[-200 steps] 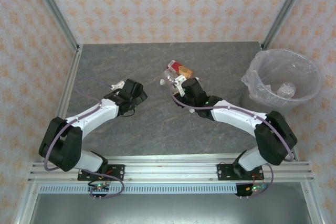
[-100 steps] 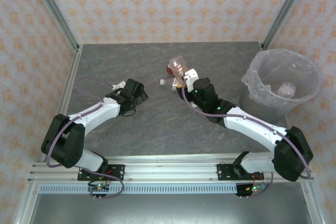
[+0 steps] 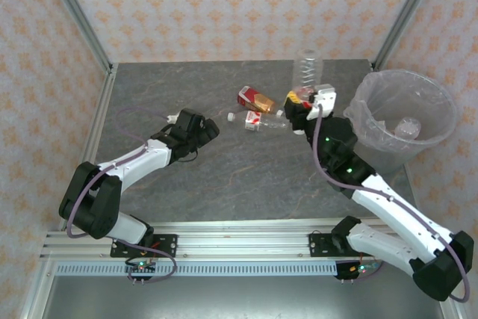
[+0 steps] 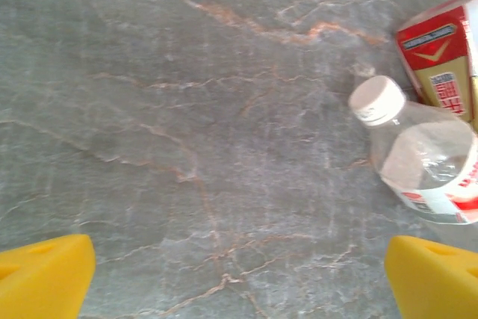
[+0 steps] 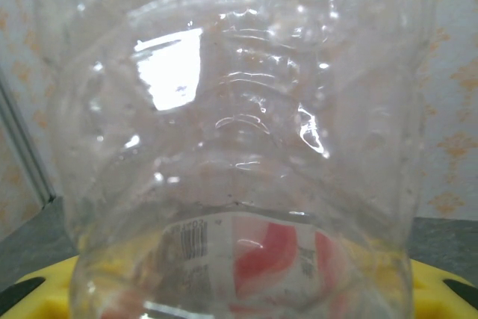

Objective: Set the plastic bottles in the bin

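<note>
1. While it carries the loose items listed below, the desk (image 3: 224,177) is a grey veined slab with both arm bases at its near edge.
2. Right arm (image 3: 388,207): stretched forward toward the far right of the desk, ending just left of the bin.
3. Left arm (image 3: 134,162): bent low over the desk's left-centre.
4. Bin (image 3: 451,117): round and pale, lined with a clear liner (image 3: 358,110), at the desk's right edge. One clear bottle in the bin (image 3: 408,126) lies at the bottom.
5. Held bottle (image 3: 307,69): clear and ribbed, with a red-and-white label near the gripped end. It is raised off the desk just left of the bin's rim, not over the opening.
6. White-capped bottle (image 3: 258,119): lies on its side mid-desk with its cap toward the left arm. It has a red-and-white label.
7. Red-and-gold carton (image 3: 255,98): lies just behind the white-capped bottle. Whether the two touch cannot be told.
8. Right fingers (image 5: 429,282): clamped on the held bottle, with yellow pads on either side of it.
9. Left fingers (image 4: 46,274): spread apart over bare desk. The white-capped bottle lies just ahead of them, to the right.
</note>
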{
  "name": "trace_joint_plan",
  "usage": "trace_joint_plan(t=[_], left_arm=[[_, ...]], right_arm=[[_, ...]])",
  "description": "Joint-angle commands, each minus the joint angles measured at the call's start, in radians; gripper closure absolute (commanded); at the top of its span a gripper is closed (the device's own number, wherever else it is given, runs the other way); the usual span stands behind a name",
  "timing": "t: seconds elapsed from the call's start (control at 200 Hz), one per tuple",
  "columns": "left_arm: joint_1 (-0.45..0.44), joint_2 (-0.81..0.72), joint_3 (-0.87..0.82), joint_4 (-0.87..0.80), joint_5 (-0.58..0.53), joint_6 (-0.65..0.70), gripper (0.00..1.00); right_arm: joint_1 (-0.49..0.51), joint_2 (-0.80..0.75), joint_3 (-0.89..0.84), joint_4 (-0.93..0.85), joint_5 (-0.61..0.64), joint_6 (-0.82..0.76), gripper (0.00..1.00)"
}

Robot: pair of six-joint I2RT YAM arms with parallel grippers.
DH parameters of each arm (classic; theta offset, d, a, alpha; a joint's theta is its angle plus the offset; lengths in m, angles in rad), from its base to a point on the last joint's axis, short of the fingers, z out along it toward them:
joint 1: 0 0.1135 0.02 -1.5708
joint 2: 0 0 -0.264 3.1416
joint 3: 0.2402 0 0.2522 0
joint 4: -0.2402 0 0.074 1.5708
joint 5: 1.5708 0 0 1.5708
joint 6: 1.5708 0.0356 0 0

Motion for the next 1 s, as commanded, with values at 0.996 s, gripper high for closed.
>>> trace_joint_plan(t=[0.996], left_arm=[[-0.157, -0.082, 0.020, 0.154, 0.046, 0.263, 0.00]], right_arm=[[-0.687, -0.037, 0.271, -0.248, -0.076, 0.187, 0.58]])
